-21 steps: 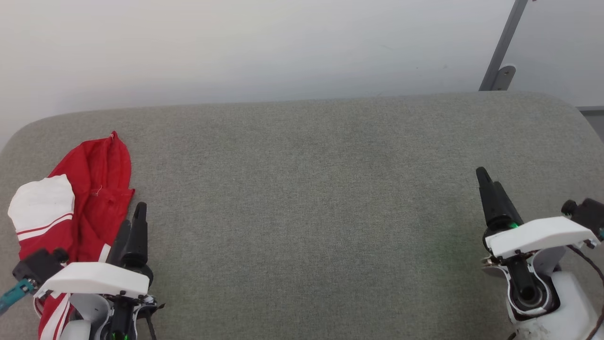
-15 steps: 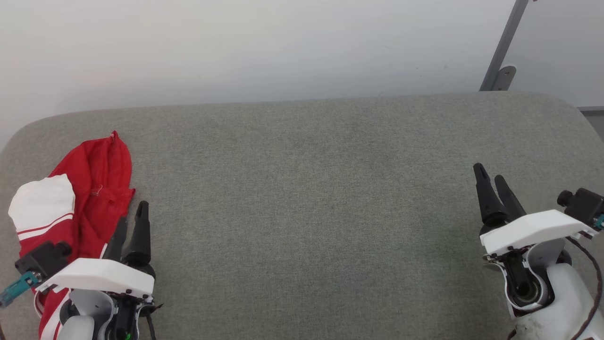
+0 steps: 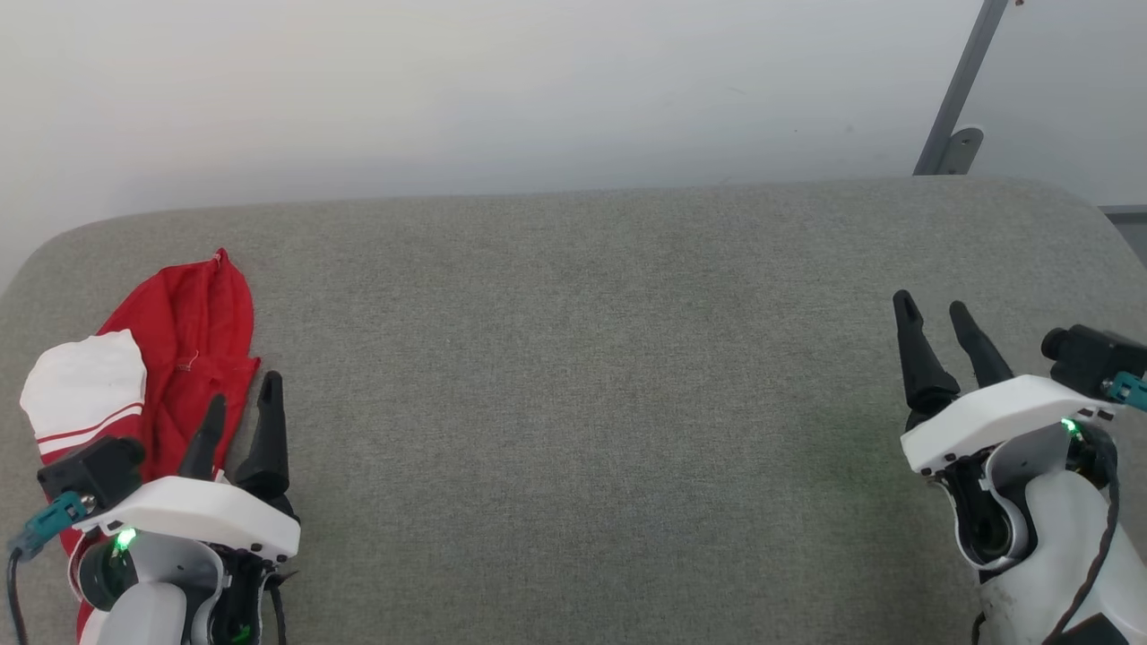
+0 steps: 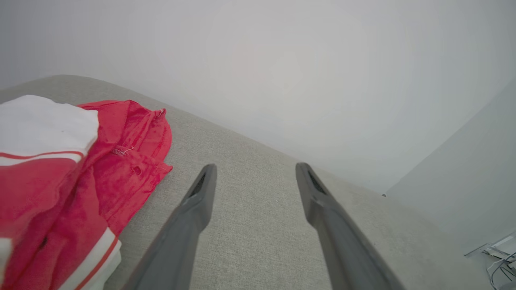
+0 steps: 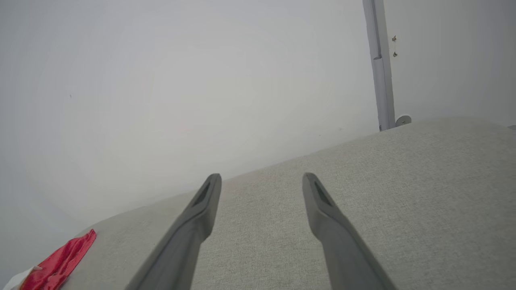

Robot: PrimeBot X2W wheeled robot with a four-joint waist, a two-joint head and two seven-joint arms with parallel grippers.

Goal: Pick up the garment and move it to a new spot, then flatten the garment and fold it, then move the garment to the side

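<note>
**Item 1: the garment** [image 3: 193,349]. Red jersey fabric, crumpled in a loose heap rather than spread flat. It lies at the left end of the grey upholstered surface [image 3: 582,403], close to that surface's rounded left edge. A white sleeve [image 3: 85,385] with a thin red stripe sits on the heap's left side. Red-and-white striped trim shows at the near end. No lettering or number is visible.

**Item 2: left gripper** [image 3: 243,392]. Near left, just to the right of the garment. The two dark fingers are spread apart and released, with nothing between them. In the left wrist view both fingers hang over bare upholstery, and the red cloth lies just beside the left finger. That finger does not touch the cloth.

**Item 3: right gripper** [image 3: 932,306]. Near right, well apart from the garment. The fingers are spread, released and hold nothing. They point toward the far edge, over bare upholstery.

**Item 4: surroundings.** A plain pale wall [image 3: 448,90] stands behind the surface. A grey metal post [image 3: 961,81] with a small bracket at its foot is at the far right.
</note>
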